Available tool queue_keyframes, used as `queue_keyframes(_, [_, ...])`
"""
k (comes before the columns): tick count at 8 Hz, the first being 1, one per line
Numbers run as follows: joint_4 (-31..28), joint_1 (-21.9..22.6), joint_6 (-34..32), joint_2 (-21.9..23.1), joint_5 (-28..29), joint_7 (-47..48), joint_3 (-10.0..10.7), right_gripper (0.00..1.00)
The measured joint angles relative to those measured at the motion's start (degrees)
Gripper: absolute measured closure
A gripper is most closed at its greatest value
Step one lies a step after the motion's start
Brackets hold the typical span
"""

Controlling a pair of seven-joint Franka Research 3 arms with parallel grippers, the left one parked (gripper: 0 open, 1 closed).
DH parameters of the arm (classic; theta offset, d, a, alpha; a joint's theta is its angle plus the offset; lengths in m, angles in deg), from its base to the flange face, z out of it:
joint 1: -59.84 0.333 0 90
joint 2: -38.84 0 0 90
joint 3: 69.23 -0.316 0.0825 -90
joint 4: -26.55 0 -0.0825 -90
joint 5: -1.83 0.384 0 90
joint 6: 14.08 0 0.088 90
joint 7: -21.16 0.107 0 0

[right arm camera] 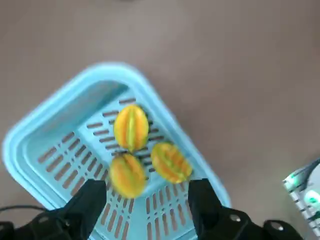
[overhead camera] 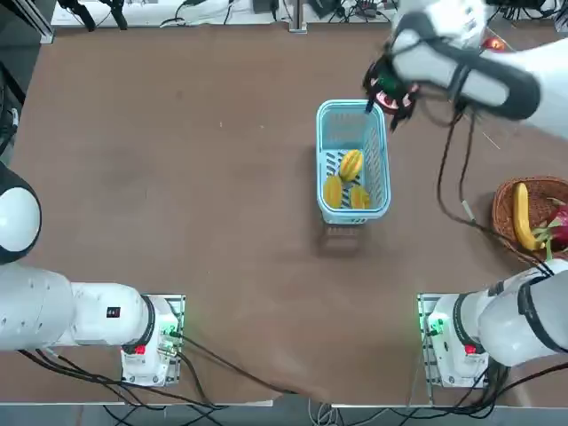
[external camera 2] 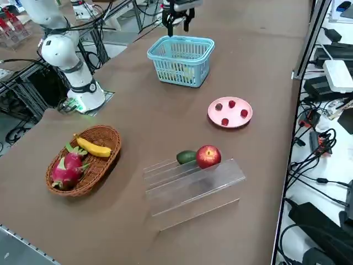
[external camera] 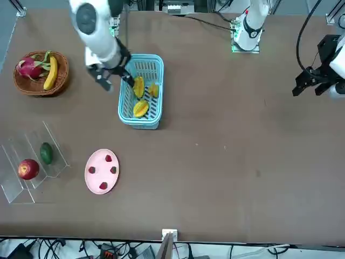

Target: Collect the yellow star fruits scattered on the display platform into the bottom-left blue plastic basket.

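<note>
Found all three star fruits (right arm camera: 131,127) lying inside the blue plastic basket (overhead camera: 380,160), with the right hand (right arm camera: 147,200) released and empty well above its rim, apparently after the last drop.

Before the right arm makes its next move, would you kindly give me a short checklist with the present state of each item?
1. All three yellow star fruits inside the blue plastic basket: ok.
2. No star fruit left on the display platform; it holds only a red apple and a green fruit: ok.
3. Right gripper open and empty: ok.
4. Right gripper above the basket, not touching it: ok.
5. Basket upright on the table: ok.
</note>
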Motion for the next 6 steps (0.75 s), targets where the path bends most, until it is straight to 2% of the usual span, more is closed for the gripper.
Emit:
queue_keyframes(3, [12.1,-9.8,-11.5,0.4,-0.3,-20.1,3.7,0.00])
queue_keyframes(4, [14.5,-12.8,-14.8,0.4,-0.8,-27.5,4.5,0.00])
queue_keyframes(6, [16.1,-16.6,-17.7,0.3,-6.8,-39.2,5.3,0.00])
